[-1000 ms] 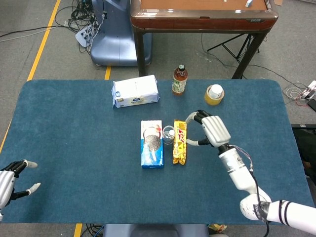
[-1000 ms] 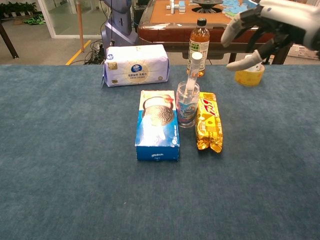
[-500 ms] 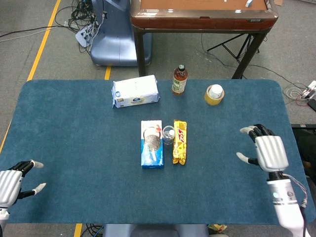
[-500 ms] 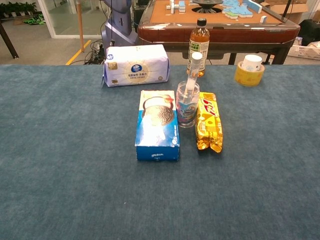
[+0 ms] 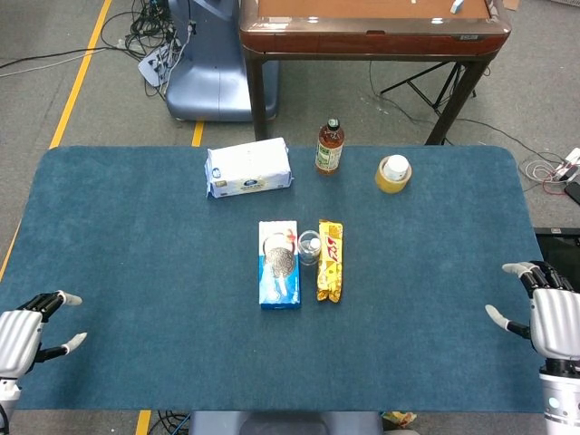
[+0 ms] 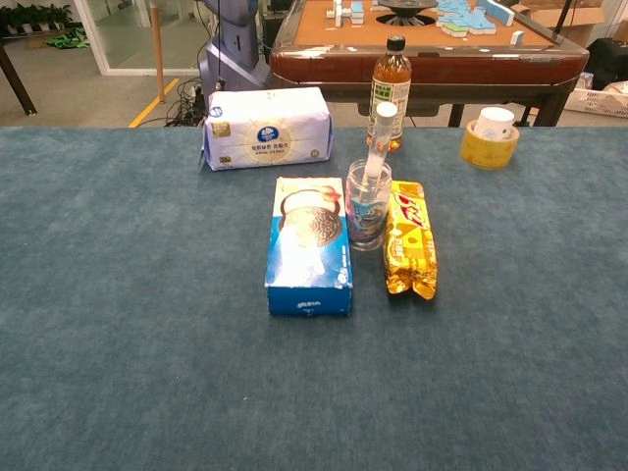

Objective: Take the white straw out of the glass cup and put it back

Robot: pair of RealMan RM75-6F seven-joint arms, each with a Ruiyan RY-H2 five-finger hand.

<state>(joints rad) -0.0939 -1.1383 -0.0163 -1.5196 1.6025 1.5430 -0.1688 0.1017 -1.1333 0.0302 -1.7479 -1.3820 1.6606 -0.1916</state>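
Blue felt covered the bench; the white straw leaned in the glass cup between the cookie box and wafer pack. Left hand and right hand waited at the near corners, fingers spread, empty.

right robot hand | withdrawn from glass cup to table edge, empty

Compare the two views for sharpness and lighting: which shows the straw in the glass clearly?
Chest view: sharp, evenly lit, white straw leaning in the glass cup, soft shadows only. Head view: also even light, but the cup is small, seen from above, and the straw hard to make out.
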